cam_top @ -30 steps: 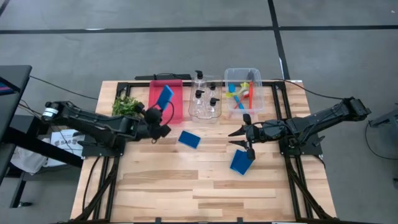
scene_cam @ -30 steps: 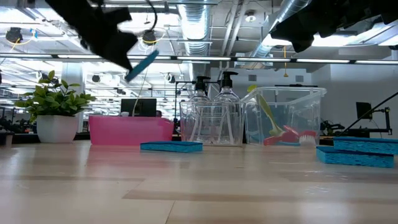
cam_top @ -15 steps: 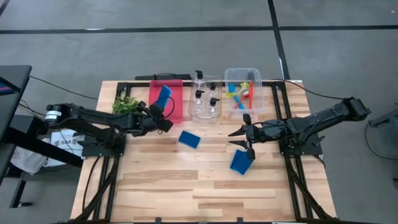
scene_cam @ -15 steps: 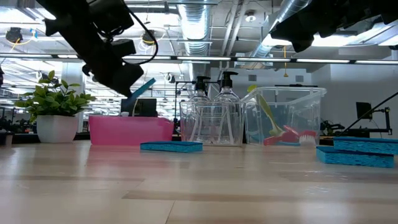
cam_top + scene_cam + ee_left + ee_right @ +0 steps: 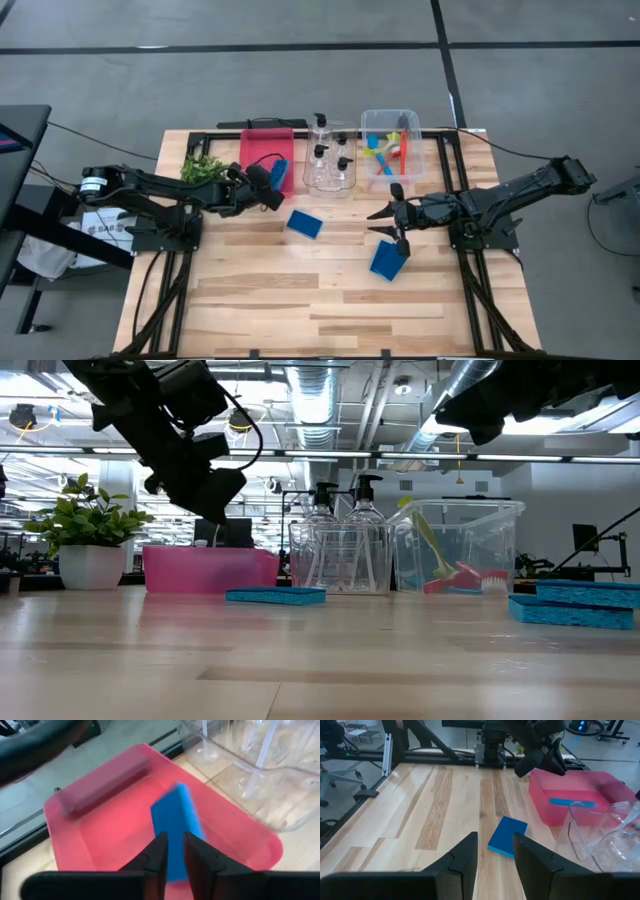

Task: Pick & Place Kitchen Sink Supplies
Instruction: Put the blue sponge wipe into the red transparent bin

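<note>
Lying nearest, right of centre: two stacked sponges, w/ right gripper [image 5: 399, 225] over them, fingers apart, empty. Mid-table: 3rd sponge [image 5: 305, 224]. Far left: left gripper [image 5: 274, 183] over tray [image 5: 262, 146], fingers narrow beside 4th sponge [image 5: 176, 827]; grip or not, can't tell.

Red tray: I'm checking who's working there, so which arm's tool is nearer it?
Left. The left tool is over the red tray; the right tool hangs across the table.
</note>
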